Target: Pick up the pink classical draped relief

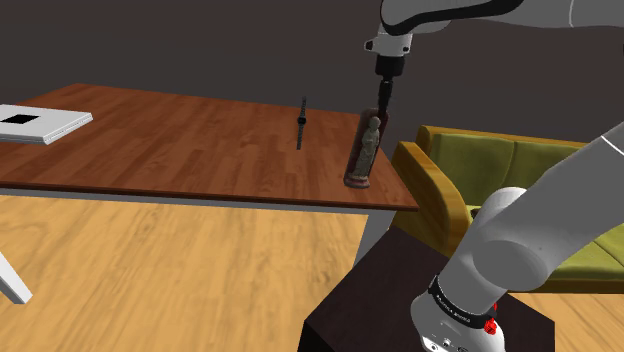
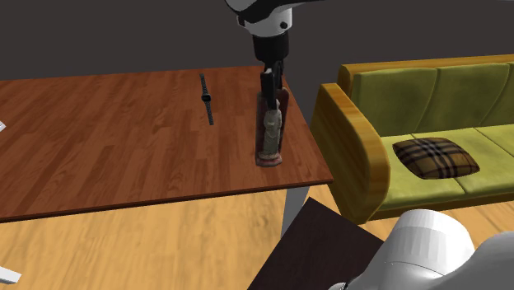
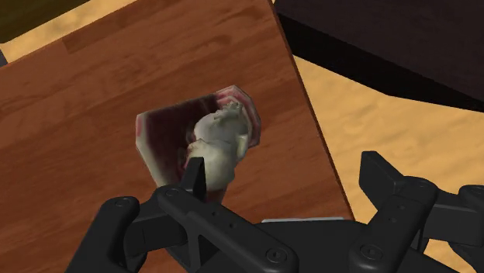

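Right now we have the gripper hanging straight down over the relief, a dark pink-red slab with a pale draped figure on its face. The relief stands upright at the corner of the wooden table nearest the green sofa. We come in from above because it is tall and narrow, so its top is the easiest place to take hold.

In the wrist view our jaws stand wide apart, holding nothing. The relief sits nearer one finger than the middle of the gap. We judge that a small sideways shift is needed before closing, so that a finger does not knock the piece. It stands near the table edge and could topple.

A slim black object on the table is well apart from the relief and should not interfere.
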`<state>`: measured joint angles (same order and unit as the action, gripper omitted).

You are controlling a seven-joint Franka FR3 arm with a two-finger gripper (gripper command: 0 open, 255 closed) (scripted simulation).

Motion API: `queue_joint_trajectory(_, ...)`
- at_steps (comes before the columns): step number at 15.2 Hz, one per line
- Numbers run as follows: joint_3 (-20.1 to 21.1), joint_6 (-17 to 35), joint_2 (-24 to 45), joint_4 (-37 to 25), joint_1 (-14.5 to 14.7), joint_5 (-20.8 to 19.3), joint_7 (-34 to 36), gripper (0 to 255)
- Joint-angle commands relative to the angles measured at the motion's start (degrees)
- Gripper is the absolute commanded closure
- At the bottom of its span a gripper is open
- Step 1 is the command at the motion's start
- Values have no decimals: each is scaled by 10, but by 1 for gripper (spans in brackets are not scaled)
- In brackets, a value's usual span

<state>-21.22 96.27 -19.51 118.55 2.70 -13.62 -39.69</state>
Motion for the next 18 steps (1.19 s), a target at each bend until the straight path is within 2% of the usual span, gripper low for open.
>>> queue_joint_trajectory(1,-21,15,46,-38,4,8,-47,0)
queue_joint_trajectory(4,-40,26,97,-82,5,23,-98,0)
queue_joint_trajectory(11,-43,84,100,-27,2,21,-93,0)
queue_joint_trajectory(13,-43,84,100,-27,2,21,-93,0)
queue_joint_trajectory(14,-43,85,101,-27,2,21,-93,255)
queue_joint_trajectory(18,-43,85,101,-27,2,21,-93,255)
